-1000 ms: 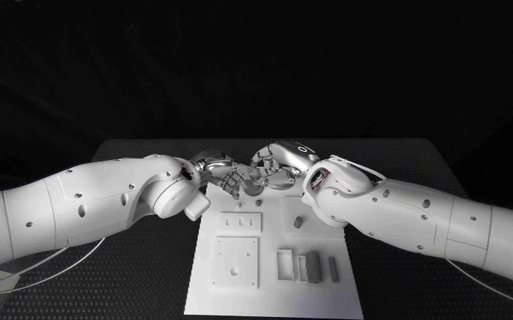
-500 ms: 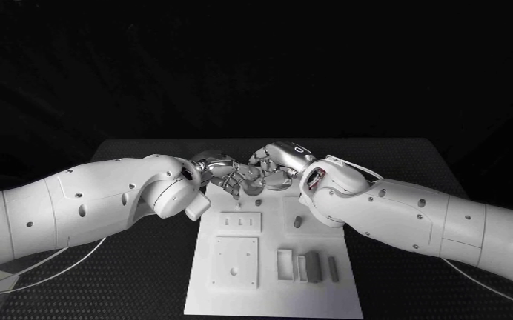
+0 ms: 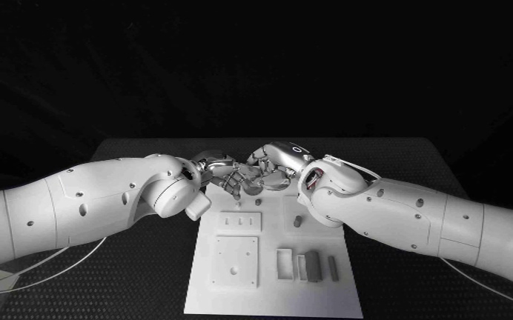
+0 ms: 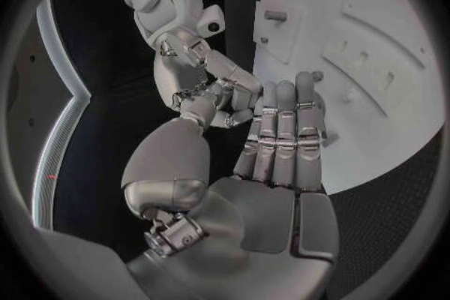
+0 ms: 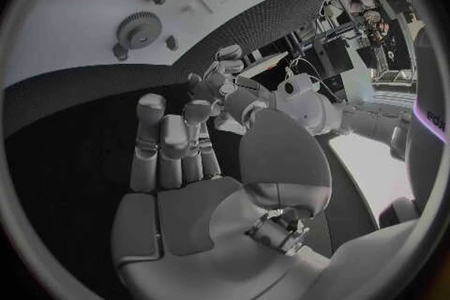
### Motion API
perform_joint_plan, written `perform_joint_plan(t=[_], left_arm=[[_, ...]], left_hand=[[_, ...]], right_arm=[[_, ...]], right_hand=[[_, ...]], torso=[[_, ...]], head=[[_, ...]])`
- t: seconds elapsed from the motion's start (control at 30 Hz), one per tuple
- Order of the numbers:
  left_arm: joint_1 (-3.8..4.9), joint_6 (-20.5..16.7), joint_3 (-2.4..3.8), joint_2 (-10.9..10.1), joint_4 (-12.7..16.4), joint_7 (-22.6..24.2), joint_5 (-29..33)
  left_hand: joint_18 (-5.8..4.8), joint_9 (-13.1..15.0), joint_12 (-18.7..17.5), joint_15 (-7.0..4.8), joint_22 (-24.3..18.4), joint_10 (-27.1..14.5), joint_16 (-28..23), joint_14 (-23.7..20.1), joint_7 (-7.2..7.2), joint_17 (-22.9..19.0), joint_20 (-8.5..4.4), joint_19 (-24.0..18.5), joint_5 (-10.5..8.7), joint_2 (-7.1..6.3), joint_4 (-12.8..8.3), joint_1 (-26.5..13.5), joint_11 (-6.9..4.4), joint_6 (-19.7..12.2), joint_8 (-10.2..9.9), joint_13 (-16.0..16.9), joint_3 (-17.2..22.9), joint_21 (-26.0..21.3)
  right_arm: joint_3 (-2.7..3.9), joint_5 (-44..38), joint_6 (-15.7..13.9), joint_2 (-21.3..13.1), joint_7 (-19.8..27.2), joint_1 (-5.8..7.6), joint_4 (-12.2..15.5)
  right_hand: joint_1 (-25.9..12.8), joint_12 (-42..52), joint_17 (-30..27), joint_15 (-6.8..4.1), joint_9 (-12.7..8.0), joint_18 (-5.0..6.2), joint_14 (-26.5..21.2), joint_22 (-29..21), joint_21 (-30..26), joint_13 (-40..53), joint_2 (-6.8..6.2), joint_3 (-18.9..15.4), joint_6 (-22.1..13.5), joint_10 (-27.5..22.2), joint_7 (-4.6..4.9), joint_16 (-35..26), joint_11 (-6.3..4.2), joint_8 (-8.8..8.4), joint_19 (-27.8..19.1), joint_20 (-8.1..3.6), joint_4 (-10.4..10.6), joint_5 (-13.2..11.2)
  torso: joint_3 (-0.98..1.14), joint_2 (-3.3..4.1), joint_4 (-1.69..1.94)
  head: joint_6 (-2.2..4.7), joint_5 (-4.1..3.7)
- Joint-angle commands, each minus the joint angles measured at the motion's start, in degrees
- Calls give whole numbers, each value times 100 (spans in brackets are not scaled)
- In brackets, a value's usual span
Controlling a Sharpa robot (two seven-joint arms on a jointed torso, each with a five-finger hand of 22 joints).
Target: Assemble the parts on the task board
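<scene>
Over the far end of the white task board (image 3: 273, 290) my left hand (image 3: 218, 171) and right hand (image 3: 276, 166) meet, fingertips touching. In the left wrist view the left hand (image 4: 272, 157) has its fingers (image 4: 281, 127) stretched out side by side, and its thumb reaches the right hand (image 4: 202, 79). In the right wrist view the right hand (image 5: 187, 180) brings thumb and fingers toward the left hand (image 5: 217, 75). Whether a part sits between them is hidden. Grey parts (image 3: 313, 267) lie on the board, and a grey gear (image 5: 139, 30) lies there too.
A short grey peg (image 3: 298, 221) stands mid-board and a smaller one (image 3: 259, 203) nearer the hands. Raised white blocks (image 3: 237, 261) take up the board's left half. Black table (image 3: 406, 164) surrounds the board, and both white arms flank it.
The right arm has edged slightly left toward the board's middle. The hands stay together at the far end.
</scene>
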Motion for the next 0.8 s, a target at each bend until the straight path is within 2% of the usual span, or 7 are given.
perform_joint_plan(t=[0.03, 0.17, 0.33, 0.4, 0.7, 0.8], left_arm=[[7, 93, 10, 24, 34, 73, 97], [7, 103, 10, 29, 41, 69, 100], [8, 108, 10, 36, 49, 63, 102], [8, 118, 11, 36, 49, 55, 102], [8, 108, 11, 28, 61, 54, 102], [8, 100, 11, 15, 49, 17, 102]], left_hand=[[107, 3, 37, 1, 10, 2, 39, -43, 12, -11, -8, -47, -19, 68, -37, 7, -27, 50, 29, 10, -1, -36], [104, 2, 44, 2, 24, 10, 52, -50, 8, -23, -7, -49, -17, 122, -77, 45, -32, 63, 26, 22, 11, -41], [97, -2, 49, 3, 58, 16, 85, -58, 5, -50, -5, -43, -21, 251, -182, 170, -35, 86, 13, 43, 66, -46], [96, -1, 50, 4, 76, 20, 102, -59, 6, -62, -4, -29, -32, 241, -161, 252, -34, 96, 10, 52, 190, -45], [86, 6, 63, -12, 154, 64, 192, -29, -13, -88, -15, 1, -24, 351, -109, 472, -51, 160, 12, 81, 541, -33], [80, 3, 59, -12, 172, 65, 208, -30, -10, -93, -17, 1, -25, 336, -98, 482, -49, 159, 5, 82, 580, -31]], right_arm=[[-1, -71, 100, 31, 4, -14, -2], [-1, -71, 106, 48, 4, -22, -20], [-2, -59, 116, 63, 10, -35, -30], [-2, -59, 123, 72, 13, -42, -32], [-2, -70, 137, 96, -3, -81, -45], [-2, -89, 101, 73, -8, -81, -37]], right_hand=[[-36, -33, 8, -38, -12, 91, 7, 87, -31, -9, -1, 9, 159, 47, 136, -23, -2, 16, 0, -30, -20, 11], [-38, -35, 9, -38, -11, 91, 7, 87, -32, -10, 1, 9, 160, 49, 136, -24, -2, 16, 0, -29, -20, 10], [-41, -37, 9, -39, -10, 91, 7, 87, -33, -11, 4, 8, 163, 50, 135, -26, -3, 16, 0, -28, -18, 10], [-42, -38, 9, -39, -9, 91, 6, 87, -33, -11, 5, 8, 164, 51, 135, -26, -3, 16, 0, -28, -17, 10], [-45, -42, 10, -40, -8, 91, 7, 87, -35, -12, 11, 8, 168, 54, 134, -28, -4, 16, 0, -27, -15, 11], [-43, -44, 12, -41, -6, 91, 8, 87, -36, -13, 17, 9, 173, 58, 132, -29, -6, 17, 0, -28, -16, 11]], torso=[[5, 0, 0], [6, 2, -4], [5, 1, 1], [3, 3, 2], [5, 0, 4], [5, -3, 3]], head=[[-7, 4], [-9, 12], [-20, 8], [-25, 10], [-40, 22], [-41, 26]])
